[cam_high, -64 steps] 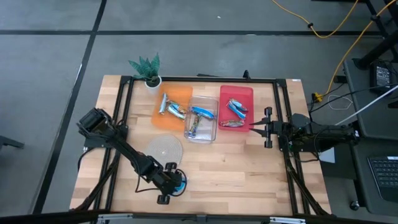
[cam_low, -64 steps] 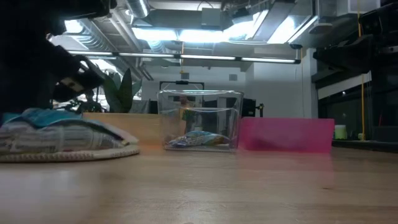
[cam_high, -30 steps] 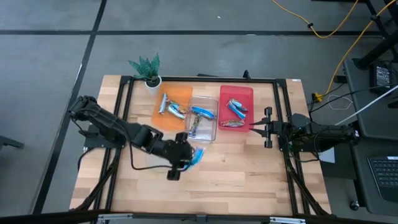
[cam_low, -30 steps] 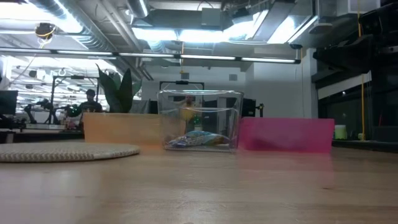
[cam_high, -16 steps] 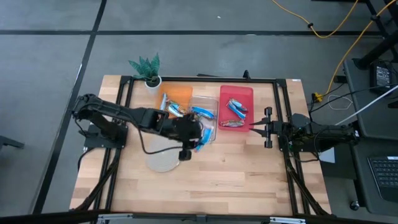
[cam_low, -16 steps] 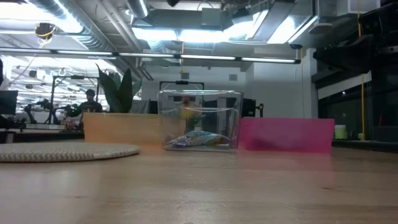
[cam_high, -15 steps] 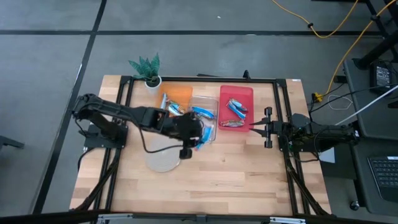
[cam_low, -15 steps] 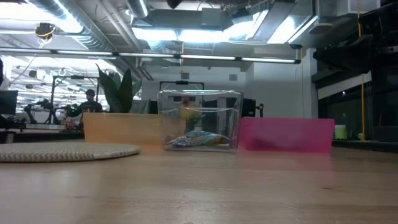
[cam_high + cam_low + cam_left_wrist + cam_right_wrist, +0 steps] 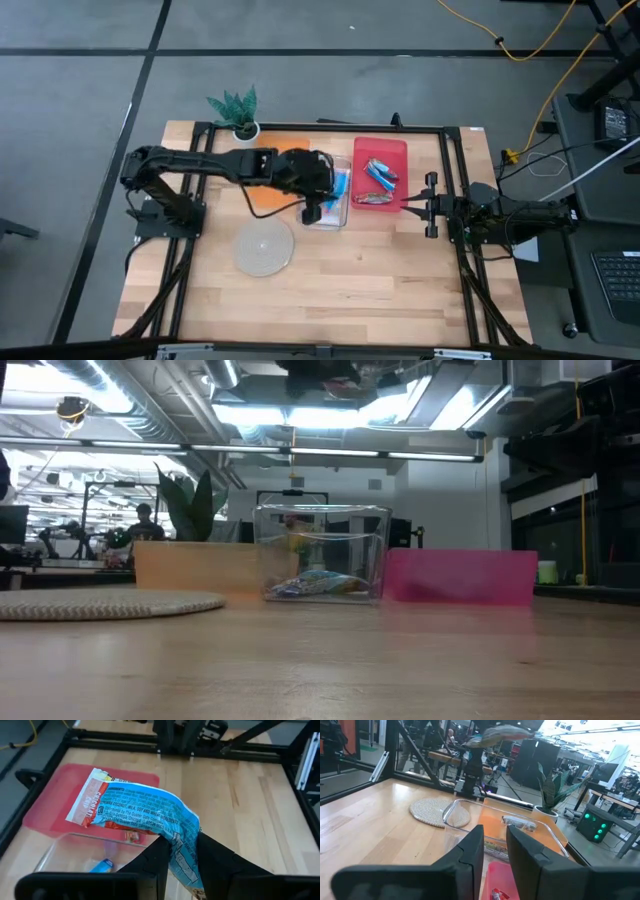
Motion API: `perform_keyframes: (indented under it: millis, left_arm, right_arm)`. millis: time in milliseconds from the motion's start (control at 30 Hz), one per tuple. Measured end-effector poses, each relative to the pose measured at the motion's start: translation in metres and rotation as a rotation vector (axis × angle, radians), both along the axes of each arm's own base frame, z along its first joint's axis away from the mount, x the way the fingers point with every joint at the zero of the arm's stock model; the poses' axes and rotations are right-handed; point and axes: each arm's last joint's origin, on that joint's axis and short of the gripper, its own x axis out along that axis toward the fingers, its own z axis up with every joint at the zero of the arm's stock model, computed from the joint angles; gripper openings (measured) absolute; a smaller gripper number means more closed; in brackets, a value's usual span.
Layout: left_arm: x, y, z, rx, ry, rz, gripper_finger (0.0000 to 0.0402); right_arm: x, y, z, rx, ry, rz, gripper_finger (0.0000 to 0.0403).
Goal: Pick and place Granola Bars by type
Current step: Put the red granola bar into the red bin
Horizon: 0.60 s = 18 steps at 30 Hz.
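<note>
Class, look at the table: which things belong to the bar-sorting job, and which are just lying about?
Part of the job:
- blue-wrapped bar held in the left gripper
- orange tray, clear bin, red tray with sorted bars

Just lying about:
- potted plant
- round mat

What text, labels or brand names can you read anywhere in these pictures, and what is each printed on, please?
"COCONUT, MILK, SOY AND WHEAT INGREDIENTS": on the blue granola bar wrapper held by the left gripper.
"The Quaker Oats Company": on the same wrapper, only partly legible.
Red end flap of that wrapper: printed, too blurred to read.
Bars in the bins, high view: too small to read.
</note>
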Motion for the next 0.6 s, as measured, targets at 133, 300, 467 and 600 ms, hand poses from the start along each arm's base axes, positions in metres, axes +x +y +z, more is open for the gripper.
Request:
perform_keyframes:
  millis: [133, 300, 467, 600]
  left_arm:
    - [0.012, 0.014, -0.005, -0.026, -0.010, -0.011, 0.0077]
    - [0.037, 0.021, -0.009, -0.013, 0.019, -0.031, 0.0075]
    - [0.069, 0.032, -0.009, 0.010, 0.025, -0.038, 0.0075]
    - [0.092, 0.045, -0.010, 0.011, 0.000, -0.031, 0.0075]
  right_arm:
    - [0.000, 0.000, 0.000, 0.000, 0.000, 0.000, 0.0087]
    - [0.000, 0.000, 0.000, 0.000, 0.000, 0.000, 0.0087]
    - [0.000, 0.000, 0.000, 0.000, 0.000, 0.000, 0.0087]
    - [0.000, 0.000, 0.000, 0.000, 0.000, 0.000, 0.0087]
